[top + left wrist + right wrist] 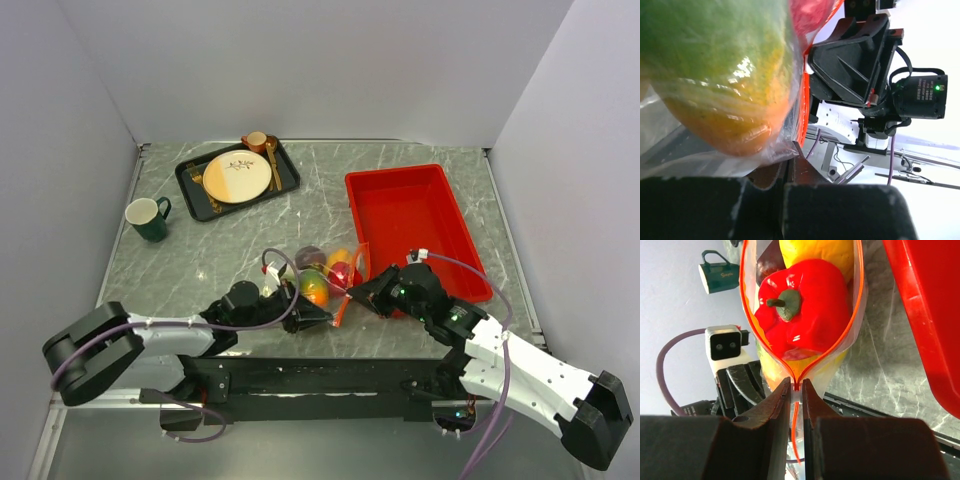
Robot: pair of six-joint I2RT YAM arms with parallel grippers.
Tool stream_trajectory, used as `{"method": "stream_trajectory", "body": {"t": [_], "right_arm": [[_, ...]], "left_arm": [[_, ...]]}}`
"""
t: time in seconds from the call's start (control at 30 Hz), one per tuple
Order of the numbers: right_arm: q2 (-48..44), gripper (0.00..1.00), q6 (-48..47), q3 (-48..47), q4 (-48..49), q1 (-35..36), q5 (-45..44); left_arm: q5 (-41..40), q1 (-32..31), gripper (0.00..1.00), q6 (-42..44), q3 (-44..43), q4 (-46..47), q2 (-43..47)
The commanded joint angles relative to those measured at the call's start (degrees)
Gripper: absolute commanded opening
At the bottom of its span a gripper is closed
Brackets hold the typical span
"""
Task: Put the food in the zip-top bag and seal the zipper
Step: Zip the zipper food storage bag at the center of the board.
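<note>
The right pincer point(796, 386) pinches the zipper point(856, 315) of the zip-top bag point(839, 367), red pepper point(810, 310) inside just ahead; opposite, the left pincer point(786, 172) seemingly clamps the bag's edge over the worktop point(230, 255).

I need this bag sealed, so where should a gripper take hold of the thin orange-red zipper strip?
Pinch the orange-red zipper strip where its two halves meet, coming from the closed end, as the right gripper does; beyond there it gapes around the red toy pepper.
</note>
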State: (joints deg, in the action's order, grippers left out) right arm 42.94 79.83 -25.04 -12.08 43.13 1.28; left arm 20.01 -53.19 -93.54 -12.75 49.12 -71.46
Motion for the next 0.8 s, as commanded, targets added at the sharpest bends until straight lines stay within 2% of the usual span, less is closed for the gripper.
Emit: {"method": "stream_trajectory", "body": {"t": [0.0,0.27,0.77], "right_arm": [[0.39,0.00,-1.43,-2.91,0.30,-2.26,-8.22],[0.04,0.00,-4.42,-5.90,-2.60,-6.47,-8.84],[4.52,0.00,-9.96,-9.50,-1.20,-15.36,-3.39]], "left_arm": [[3.90,0.80,0.01,4.84,0.54,-6.39,5.97],[-0.76,3.44,0.01,8.72,-0.08,-22.64,18.09],[-2.43,7.92,0.01,9.69,3.17,-33.65,30.15]]}}
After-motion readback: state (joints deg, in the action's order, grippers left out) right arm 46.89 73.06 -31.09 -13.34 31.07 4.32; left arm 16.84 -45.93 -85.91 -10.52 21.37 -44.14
